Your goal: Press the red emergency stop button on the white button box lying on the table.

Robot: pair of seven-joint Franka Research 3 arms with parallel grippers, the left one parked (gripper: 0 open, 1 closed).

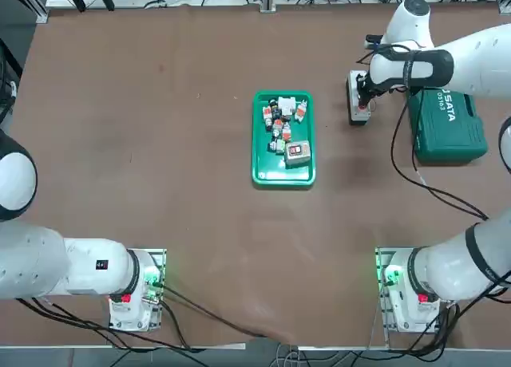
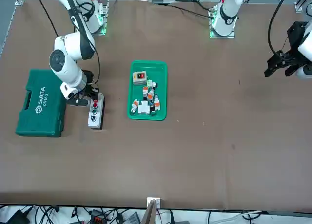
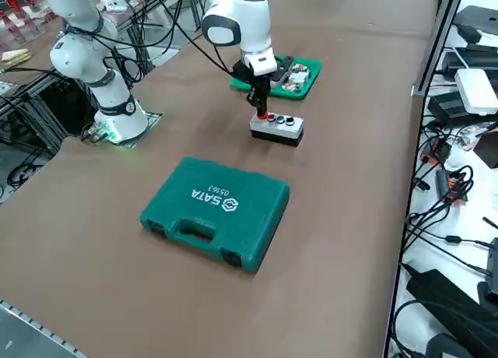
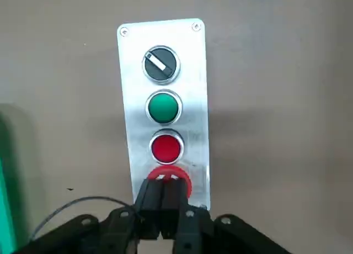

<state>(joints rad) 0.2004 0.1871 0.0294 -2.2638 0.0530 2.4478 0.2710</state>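
- The round red emergency stop button [image 4: 170, 179] sat at the end of the narrow white-grey button box [image 4: 163, 107], past a smaller red button [image 4: 166, 147], a green button [image 4: 164, 107] and a black selector.
- The right gripper [image 4: 162, 201] had its black fingers together, tips on the button's near edge.
- Risk: that off-centre contact could slide off the cap or shift the loose box.
- The box lay on the brown matte tabletop [image 1: 160, 159], between a green tray [image 1: 283, 174] and a green case [image 1: 447, 124].

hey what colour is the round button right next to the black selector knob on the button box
Green, between the black selector knob and a smaller red button on the white button box; clearest in the right wrist view.
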